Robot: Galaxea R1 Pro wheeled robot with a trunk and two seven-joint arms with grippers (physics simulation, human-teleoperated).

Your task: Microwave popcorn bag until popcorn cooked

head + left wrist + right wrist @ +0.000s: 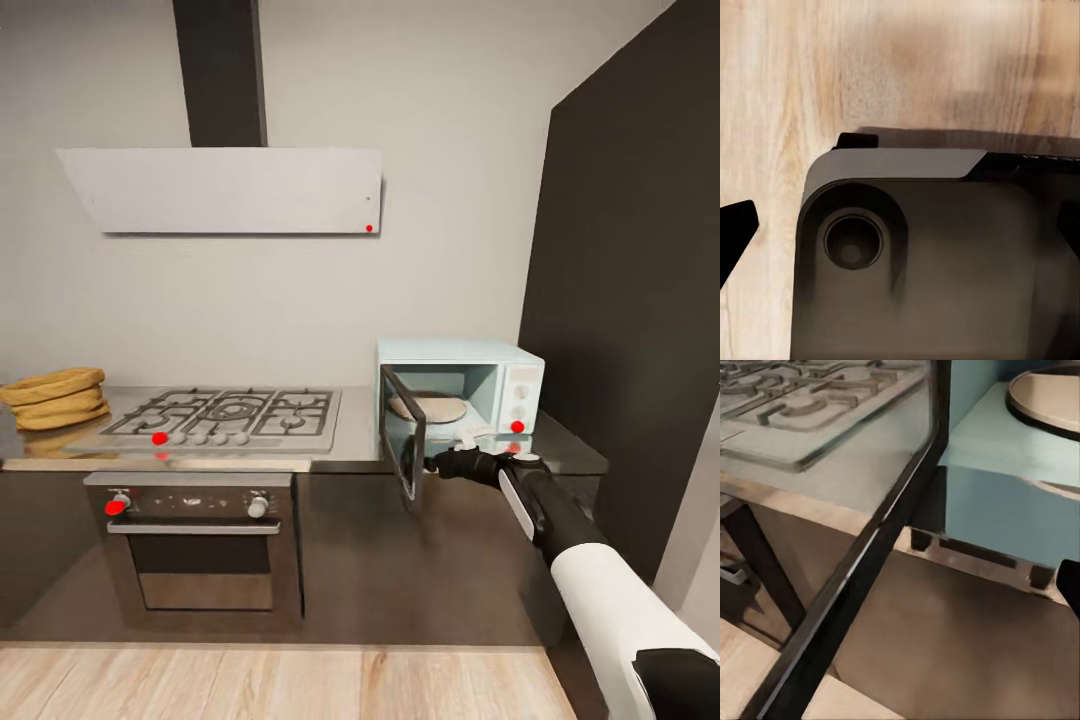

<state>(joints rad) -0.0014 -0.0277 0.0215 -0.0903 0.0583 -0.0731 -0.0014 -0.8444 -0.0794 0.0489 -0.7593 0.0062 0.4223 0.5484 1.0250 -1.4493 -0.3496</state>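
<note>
The microwave (pixel 462 392) stands at the worktop's (pixel 350 445) right end, door (pixel 402 432) swung open. The right gripper (pixel 432 463) sits at the door's edge; whether it grips cannot be told.

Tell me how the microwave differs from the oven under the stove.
The microwave is a small pale blue box standing on the countertop; the oven is larger, dark with steel trim, and built in under the counter. The microwave's door is swung open, showing a round plate inside, while the oven's door is closed. Both have knobs and a red mark on the front.
</note>
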